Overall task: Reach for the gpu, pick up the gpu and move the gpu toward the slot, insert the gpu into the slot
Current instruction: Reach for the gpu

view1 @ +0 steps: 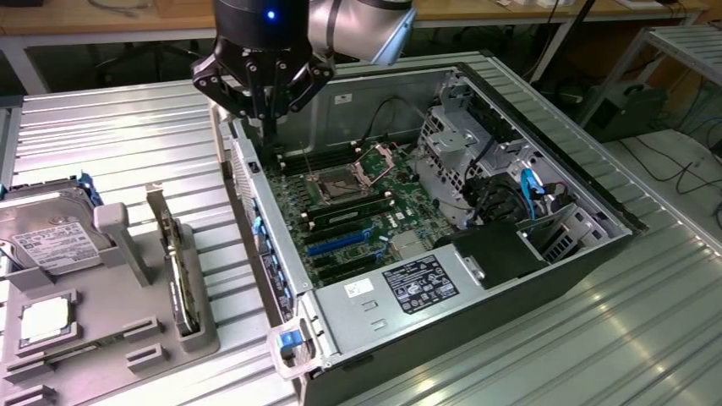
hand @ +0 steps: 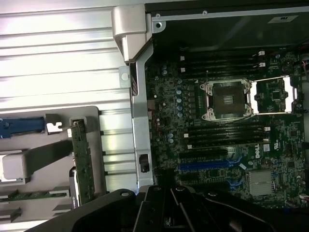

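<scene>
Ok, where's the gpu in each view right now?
Exterior view: the gpu stands on edge in the grey holder, at the exterior view's left of the case.
Wrist view: the gpu, edge-on in that holder, beside the case wall.
Shared landmark: the silver processor socket.

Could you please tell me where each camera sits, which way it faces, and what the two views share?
Exterior view: raised off the arm, looking down slantwise at the open case and holder; the gripper and arm show above the case.
Wrist view: on the wrist, looking straight down at the motherboard; the gripper's dark body shows.
Shared: the gpu on edge in the holder, the blue slot.
</scene>
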